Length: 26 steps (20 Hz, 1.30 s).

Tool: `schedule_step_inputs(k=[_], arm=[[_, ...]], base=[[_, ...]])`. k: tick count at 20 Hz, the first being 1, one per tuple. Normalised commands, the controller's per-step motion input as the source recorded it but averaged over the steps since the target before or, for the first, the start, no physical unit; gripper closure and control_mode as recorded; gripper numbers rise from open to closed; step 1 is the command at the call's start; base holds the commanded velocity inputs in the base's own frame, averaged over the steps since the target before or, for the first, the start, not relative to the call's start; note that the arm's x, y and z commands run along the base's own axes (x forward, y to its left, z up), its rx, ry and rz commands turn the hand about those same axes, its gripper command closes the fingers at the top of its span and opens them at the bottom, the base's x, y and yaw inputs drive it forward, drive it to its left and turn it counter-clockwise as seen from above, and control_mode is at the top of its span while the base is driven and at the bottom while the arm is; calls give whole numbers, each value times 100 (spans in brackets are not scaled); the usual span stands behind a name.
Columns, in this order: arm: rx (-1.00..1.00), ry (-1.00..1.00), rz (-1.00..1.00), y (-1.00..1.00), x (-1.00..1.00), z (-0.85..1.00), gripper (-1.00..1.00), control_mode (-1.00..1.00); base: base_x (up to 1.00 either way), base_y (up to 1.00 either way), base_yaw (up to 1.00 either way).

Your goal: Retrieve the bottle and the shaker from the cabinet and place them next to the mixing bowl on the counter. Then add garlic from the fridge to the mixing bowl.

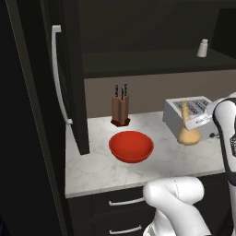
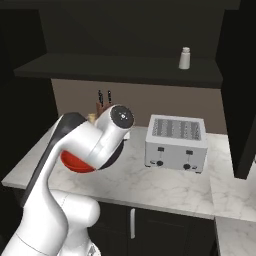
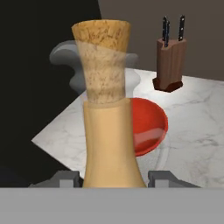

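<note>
The tan bottle (image 1: 188, 132), bulbous below a narrow neck with a cork stopper, is clamped in the gripper (image 1: 198, 120) above the counter (image 1: 101, 168), right of the red bowl (image 1: 131, 146). The white shaker (image 1: 202, 48) stands on the dark cabinet (image 1: 152, 62) shelf. Knife block (image 1: 120, 109) far, toaster (image 2: 176, 142) right.

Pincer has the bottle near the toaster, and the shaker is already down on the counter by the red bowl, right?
Not quite. The shaker sits up on the cabinet shelf, as the left base view shows. The pincer does hold the bottle, but away from the toaster.

Two rear base views over counter (image 1: 106, 170); close hand view.
</note>
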Motion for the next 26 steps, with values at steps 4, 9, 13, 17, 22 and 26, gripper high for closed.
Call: schedule_step_inputs(k=[4, 9, 13, 17, 22, 26], arm=[[0, 0, 0, 3, 11, -39, 100, -100], [0, 1, 0, 3, 29, -39, 100, -100], [0, 1, 0, 0, 42, -23, 100, -100], [0, 1, 0, 0, 47, -4, 100, -100], [0, 1, 0, -21, 20, 0, 100, -100], [0, 1, 0, -27, 17, -7, 100, -100]], base=[[0, 0, 0], [0, 0, 0], [0, 0, 0], [0, 0, 0], [0, 0, 0], [0, 0, 0]])
